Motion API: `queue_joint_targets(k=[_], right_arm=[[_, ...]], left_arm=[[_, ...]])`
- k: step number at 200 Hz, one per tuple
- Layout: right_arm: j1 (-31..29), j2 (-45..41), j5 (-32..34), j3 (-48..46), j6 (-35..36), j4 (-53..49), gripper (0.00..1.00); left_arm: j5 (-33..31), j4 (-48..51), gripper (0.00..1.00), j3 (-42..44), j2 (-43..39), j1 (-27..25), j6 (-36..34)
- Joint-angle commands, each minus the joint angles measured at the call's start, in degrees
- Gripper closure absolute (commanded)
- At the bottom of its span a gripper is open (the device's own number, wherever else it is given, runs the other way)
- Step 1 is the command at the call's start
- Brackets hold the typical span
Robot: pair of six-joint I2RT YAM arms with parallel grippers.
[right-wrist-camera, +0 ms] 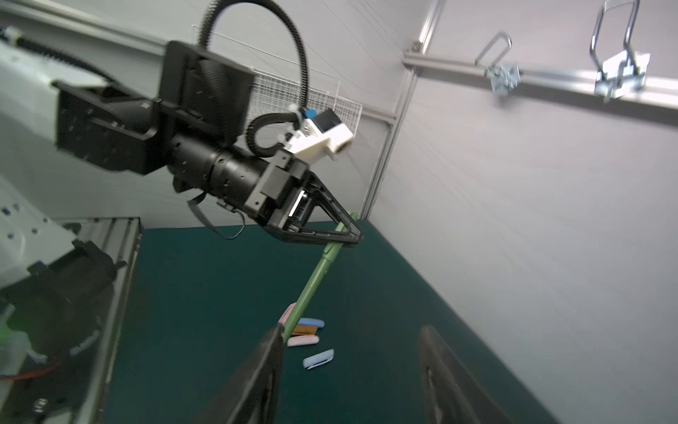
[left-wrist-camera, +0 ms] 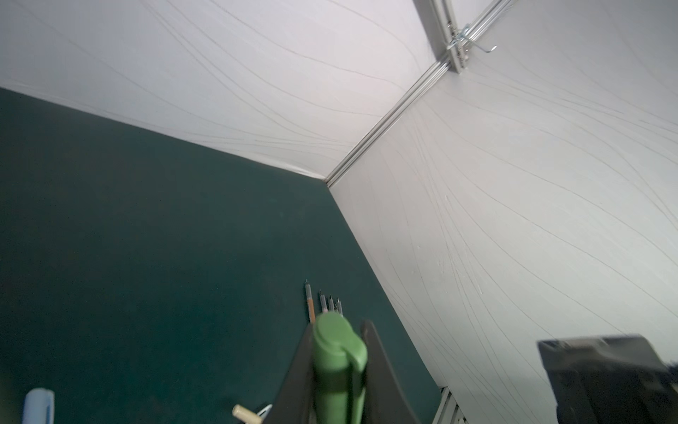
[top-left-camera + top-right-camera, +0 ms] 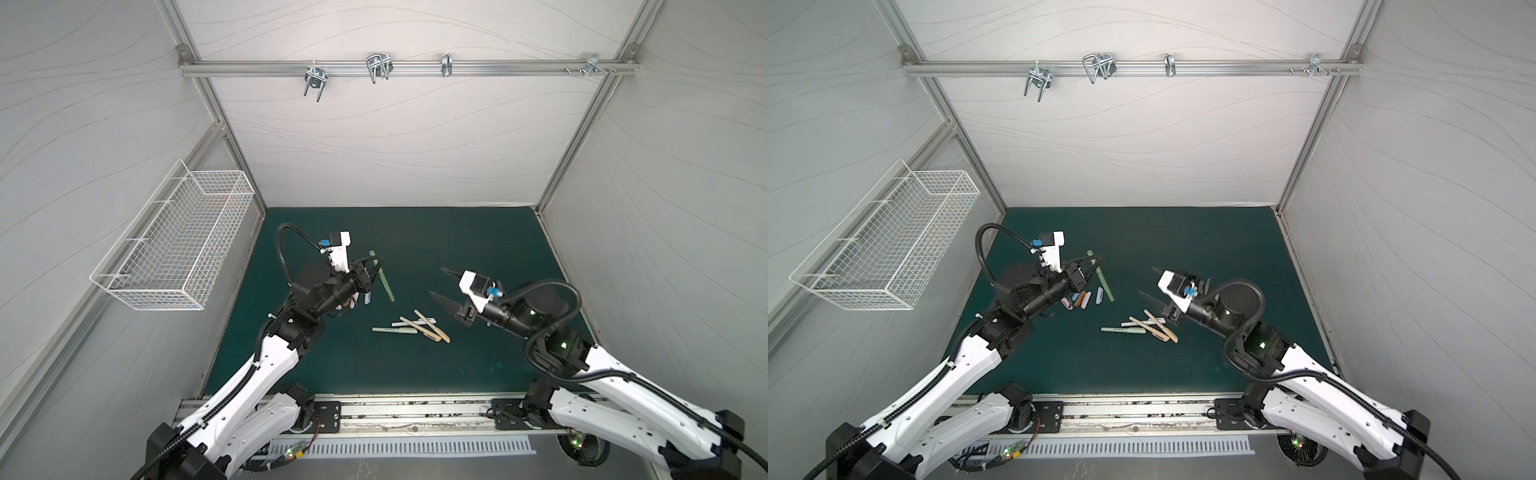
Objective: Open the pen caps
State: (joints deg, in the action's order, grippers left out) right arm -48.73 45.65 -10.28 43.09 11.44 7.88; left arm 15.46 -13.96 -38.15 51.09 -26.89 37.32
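Right wrist view: narrow grip of the left end effector (image 1: 348, 235) on a green pen (image 1: 312, 282), at its capped end, pen tilted above the surface (image 1: 205, 293). Wide, empty jaws on the right end effector (image 3: 436, 281), apart from that pen in both top views. Below the left arm, loose pen caps (image 3: 1080, 300) in pink, blue and tan on the surface. At the centre, a cluster of pens (image 3: 420, 329), touching and crossing.
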Motion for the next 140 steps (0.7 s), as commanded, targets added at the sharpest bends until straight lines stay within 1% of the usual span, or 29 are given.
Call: queue_joint_targets(k=[1, 29, 51, 65, 97, 110, 140], right_arm=[[6.16, 3.21, -13.22, -0.39, -18.08, -5.88, 0.4], [12.27, 9.29, -25.15, -1.65, -24.9, -2.43, 0.41], [13.33, 13.38, -30.66, -3.59, -27.95, 2.24, 0.43], [13.31, 14.73, -32.5, -4.82, -29.14, 5.22, 0.43], [13.32, 16.04, -33.18, -7.41, -31.4, 10.66, 0.43], [13.35, 17.19, -34.08, -8.44, -32.12, 13.44, 0.46], [13.06, 19.75, -37.11, -9.7, -33.93, 19.34, 0.52]], left_arm=[[2.64, -14.99, 1.0, 1.98, -0.22, -0.47, -2.51], [5.58, -23.08, 1.0, 5.71, 1.71, -1.59, -2.91], [8.36, -26.0, 1.0, 6.59, 4.32, -3.08, -3.49], [9.25, -26.59, 1.0, 6.72, 5.47, -4.45, -4.4], [10.69, -28.0, 1.0, 8.39, 7.04, -7.04, -7.17], [12.12, -28.6, 1.0, 8.66, 7.68, -7.67, -7.19], [12.83, -28.5, 1.0, 9.05, 7.8, -8.54, -7.78]])
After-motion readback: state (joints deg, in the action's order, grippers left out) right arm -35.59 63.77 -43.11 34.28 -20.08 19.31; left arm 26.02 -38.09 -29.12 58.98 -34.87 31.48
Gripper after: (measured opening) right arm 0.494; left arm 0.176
